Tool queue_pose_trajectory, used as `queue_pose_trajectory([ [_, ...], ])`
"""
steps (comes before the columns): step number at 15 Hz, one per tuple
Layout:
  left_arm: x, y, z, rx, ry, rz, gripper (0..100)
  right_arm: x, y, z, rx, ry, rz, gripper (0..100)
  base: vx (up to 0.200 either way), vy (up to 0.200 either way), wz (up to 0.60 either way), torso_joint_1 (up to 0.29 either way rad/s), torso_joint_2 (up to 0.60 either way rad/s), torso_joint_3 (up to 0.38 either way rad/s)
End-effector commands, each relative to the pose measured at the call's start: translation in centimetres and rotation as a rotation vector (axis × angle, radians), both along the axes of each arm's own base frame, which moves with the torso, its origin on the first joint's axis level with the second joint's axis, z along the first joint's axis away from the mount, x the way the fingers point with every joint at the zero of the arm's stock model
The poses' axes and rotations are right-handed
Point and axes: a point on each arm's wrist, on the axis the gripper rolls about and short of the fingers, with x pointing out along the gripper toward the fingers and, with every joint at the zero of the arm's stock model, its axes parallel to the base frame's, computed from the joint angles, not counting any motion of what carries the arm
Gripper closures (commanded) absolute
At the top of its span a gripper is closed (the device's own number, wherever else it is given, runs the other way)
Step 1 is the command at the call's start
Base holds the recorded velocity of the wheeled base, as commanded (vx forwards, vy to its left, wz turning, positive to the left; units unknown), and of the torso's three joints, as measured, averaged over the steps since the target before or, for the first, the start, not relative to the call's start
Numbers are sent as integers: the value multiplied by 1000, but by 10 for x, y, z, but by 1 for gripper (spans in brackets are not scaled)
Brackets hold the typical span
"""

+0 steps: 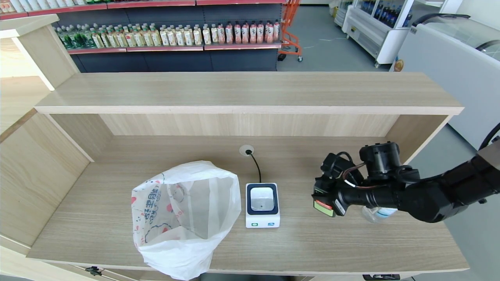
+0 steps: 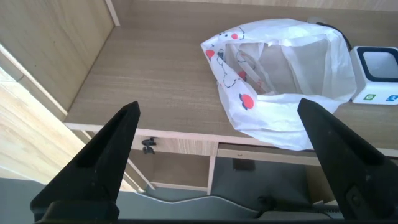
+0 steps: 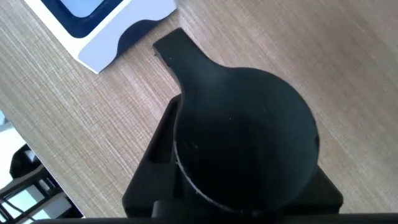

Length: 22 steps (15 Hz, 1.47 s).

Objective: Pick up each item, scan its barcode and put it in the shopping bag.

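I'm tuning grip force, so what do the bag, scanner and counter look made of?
Bag: thin soft plastic film, white and translucent; it crumples and lets light through.
Scanner: hard, smooth white plastic housing; glossy window, glass or clear plastic.
Counter: matte wood-grain board, probably laminate.

The worktop [image 1: 97,226] is matt, pale wood grain; the shopping bag [image 1: 187,218] thin, crinkled, translucent plastic; the scanner [image 1: 262,223] smooth, glossy plastic.
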Motion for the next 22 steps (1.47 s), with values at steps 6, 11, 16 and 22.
queue_pose_trajectory([
  [6,0,0,0,0,-1,1,0,-60,-27,61,58,-252,38,100,0,0,0,0,0,0],
  [11,0,0,0,0,-1,1,0,-83,-36,67,-103,-567,128,100,0,0,0,0,0,0],
  [16,0,0,0,0,-1,1,0,-103,-34,42,-263,-862,634,100,0,0,0,0,0,0],
  [22,0,0,0,0,-1,1,0,-119,-3,4,-442,-1145,1053,100,0,0,0,0,0,0],
])
